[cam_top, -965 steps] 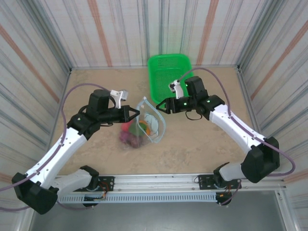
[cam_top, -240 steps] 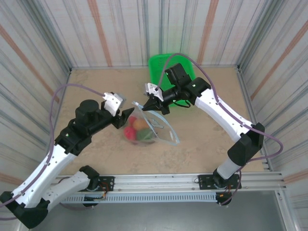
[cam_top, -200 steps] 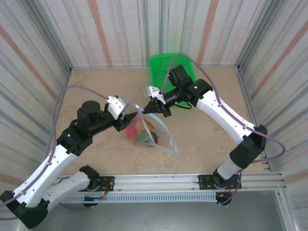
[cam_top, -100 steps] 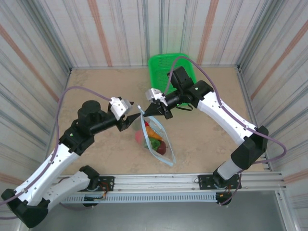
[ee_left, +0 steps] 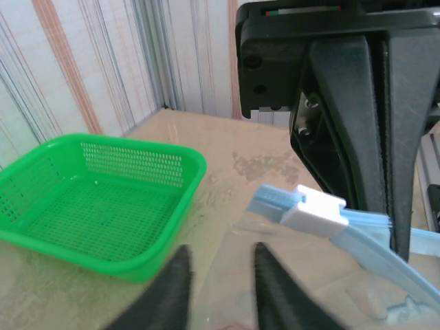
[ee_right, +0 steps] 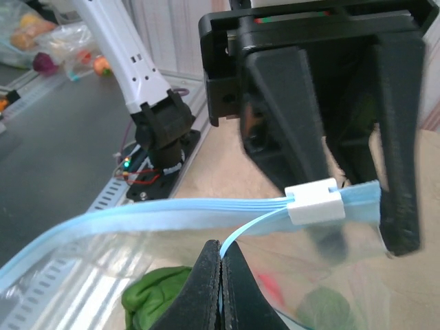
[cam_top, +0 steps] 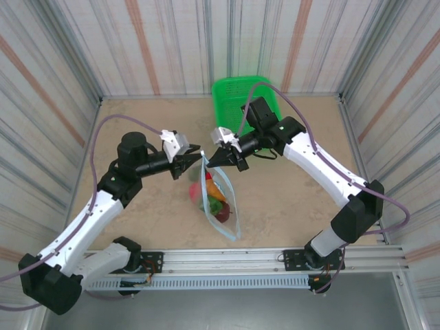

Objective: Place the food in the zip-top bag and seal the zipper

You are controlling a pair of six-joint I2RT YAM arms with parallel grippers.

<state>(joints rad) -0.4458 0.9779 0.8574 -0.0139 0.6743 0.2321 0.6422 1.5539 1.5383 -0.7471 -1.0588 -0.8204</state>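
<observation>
Zip-top bag (cam_top: 223, 210) is hung between both arms, food (cam_top: 214, 201) inside, zipper (ee_right: 172, 206) partly unsealed. Right gripper (ee_right: 221, 269) is clamped on one zipper strip. Left gripper (cam_top: 195, 158) is part-spread beside the white slider (ee_right: 314, 203), which should be pinched squarely with the strip taut.

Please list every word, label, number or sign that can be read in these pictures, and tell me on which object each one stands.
There is no readable text.
The zip-top bag, its pale blue zipper and the white slider carry no print.
The green basket is plain mesh, without a label.
</observation>
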